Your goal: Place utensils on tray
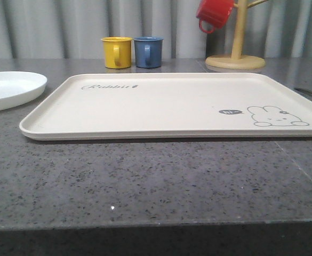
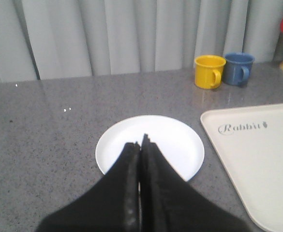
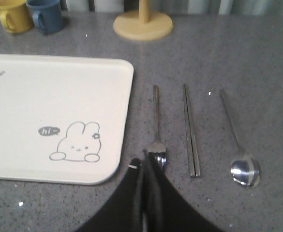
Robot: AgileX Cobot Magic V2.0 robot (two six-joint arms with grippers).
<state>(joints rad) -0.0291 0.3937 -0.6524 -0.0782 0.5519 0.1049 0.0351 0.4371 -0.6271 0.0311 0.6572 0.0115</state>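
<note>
Fingers [image 3: 148,162] of our right gripper are closed and empty over the fork [image 3: 156,126], which lies beside the chopsticks [image 3: 190,130] and spoon [image 3: 239,140] right of the tray [image 3: 59,96]; thin, stiff, slippery steel, best pinched mid-handle, we judge.

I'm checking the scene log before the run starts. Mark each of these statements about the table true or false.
1. The tray already holds the fork. False: the fork lies on the table beside the tray.
2. The left gripper is shut, above the white plate. True.
3. The red mug hangs on the wooden mug tree. True.
4. The spoon lies between fork and chopsticks. False: the chopsticks are in the middle.
5. The right gripper is open. False: shut.
</note>
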